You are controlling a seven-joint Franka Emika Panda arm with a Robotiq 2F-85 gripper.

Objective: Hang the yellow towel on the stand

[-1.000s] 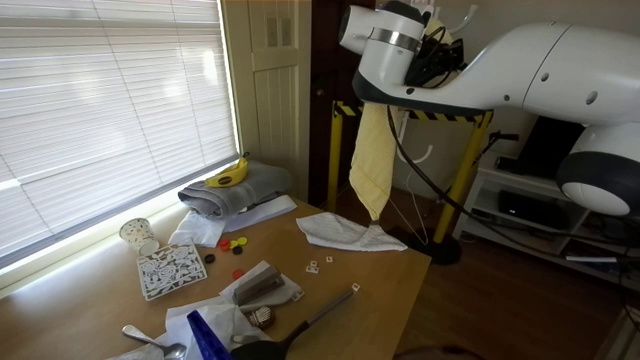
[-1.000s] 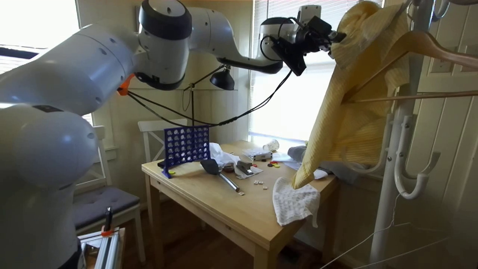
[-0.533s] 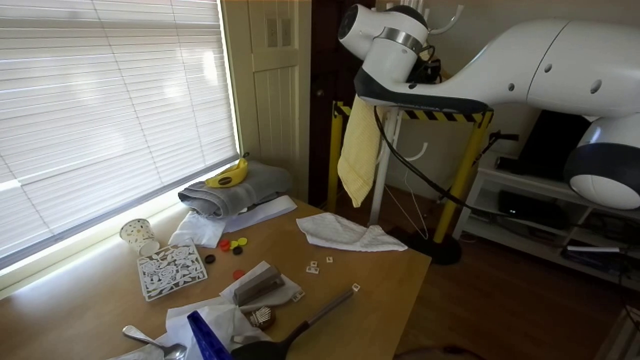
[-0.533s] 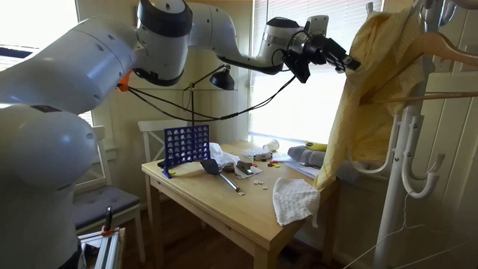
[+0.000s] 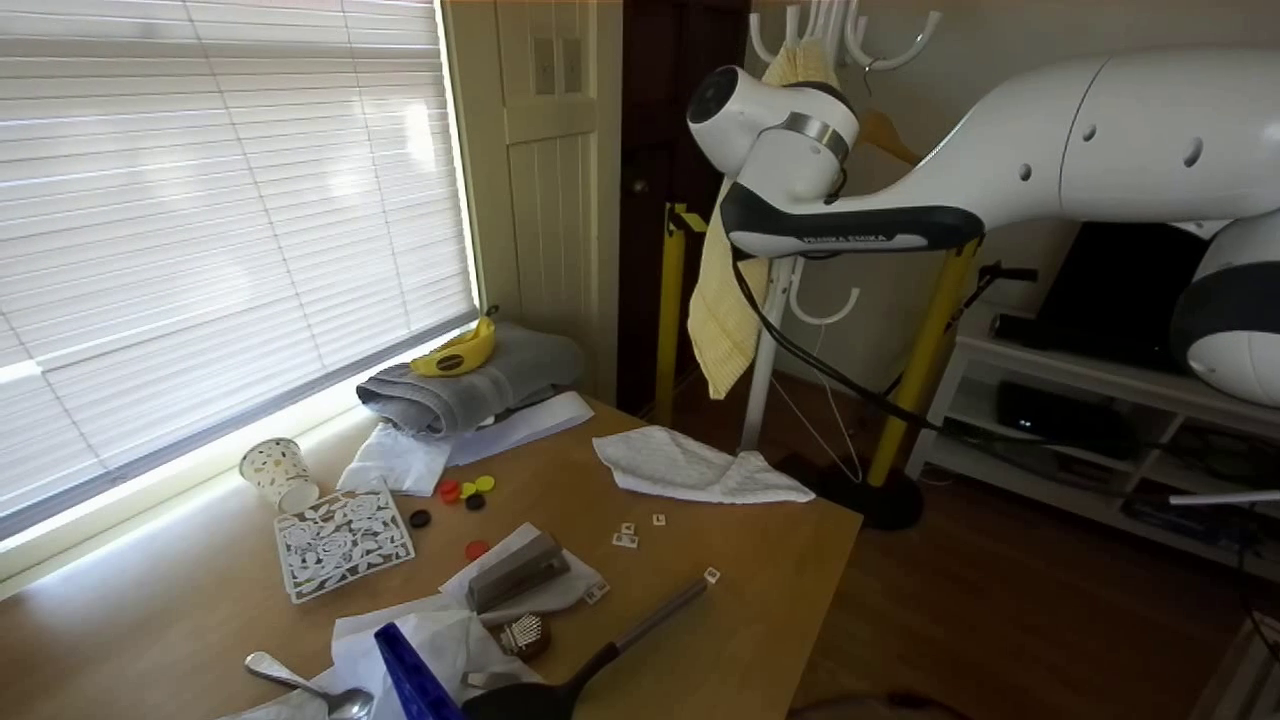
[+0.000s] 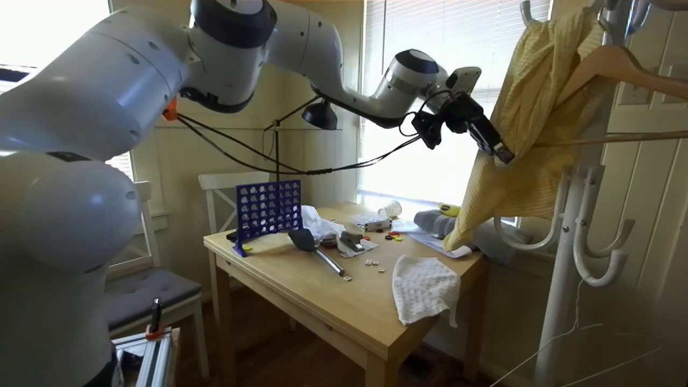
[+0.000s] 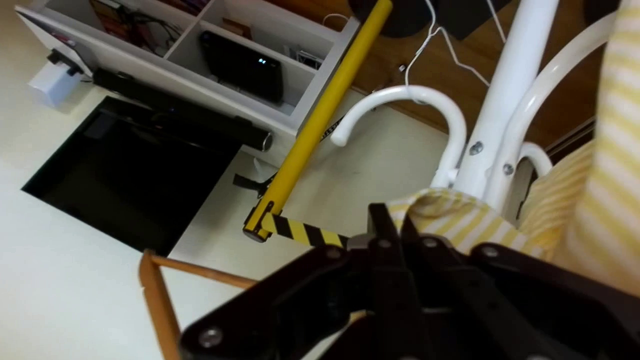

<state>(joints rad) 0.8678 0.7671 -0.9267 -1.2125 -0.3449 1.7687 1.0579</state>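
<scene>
The yellow striped towel [image 6: 532, 91] hangs over an upper hook of the white stand [image 6: 561, 274]. Both also show in the other exterior frame, the towel [image 5: 728, 310] partly behind the arm and the stand's pole [image 5: 762, 390] below it. My gripper [image 6: 505, 155] points down and right against the towel's front, below the hook. In the wrist view my gripper [image 7: 393, 212] has its fingers almost together, with a curled fold of the towel [image 7: 470, 220] at the tips, so it appears to pinch the cloth. Lower white hooks [image 7: 410, 92] show beyond it. The fingertips are hidden in an exterior view.
A wooden hanger [image 6: 613, 64] hangs on the stand beside the towel. A table [image 6: 301, 269] holds a white cloth [image 6: 424, 293], a blue grid [image 6: 269, 209] and small items. A yellow barrier post [image 5: 922, 370] stands behind the arm. A cable [image 6: 371, 161] droops below the arm.
My gripper has moved down and tilted more downward. The towel's bulge around the gripper has flattened and it drapes from the hook. Its lower corner has risen a little.
</scene>
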